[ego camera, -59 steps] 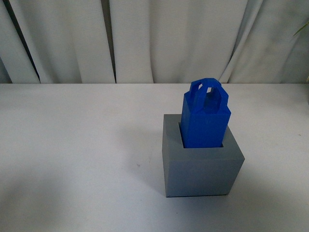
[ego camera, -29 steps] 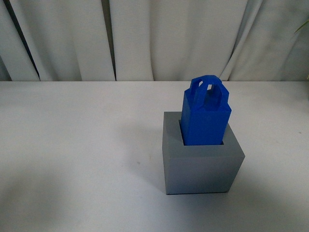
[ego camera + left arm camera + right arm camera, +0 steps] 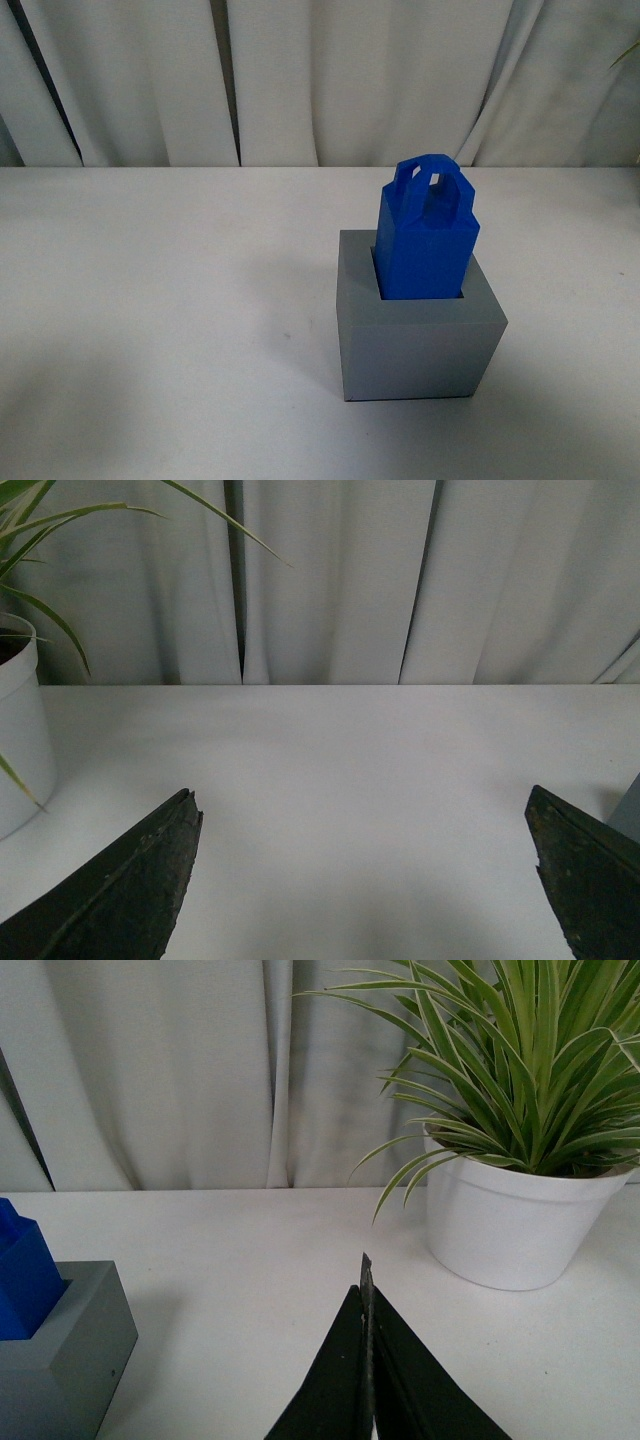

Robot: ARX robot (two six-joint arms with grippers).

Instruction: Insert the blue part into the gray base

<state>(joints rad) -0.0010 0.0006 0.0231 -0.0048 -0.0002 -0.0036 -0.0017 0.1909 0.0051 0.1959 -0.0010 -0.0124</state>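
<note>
Blue part [image 3: 427, 245]: seated upright in gray base [image 3: 420, 340] recess, task apparently complete. Left gripper [image 3: 365, 880] spread wide; right gripper [image 3: 367, 1360] clenched, empty.

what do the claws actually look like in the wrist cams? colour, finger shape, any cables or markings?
Left claw: two black, matte, wedge-shaped fingers tapering to blunt tips, with a slightly rough, scuffed surface. Right claw: the same black material, its fingers forming one narrow pointed wedge with a thin seam down the middle. No cables, labels or markings show in either wrist view, and neither arm appears in the front view.
</note>
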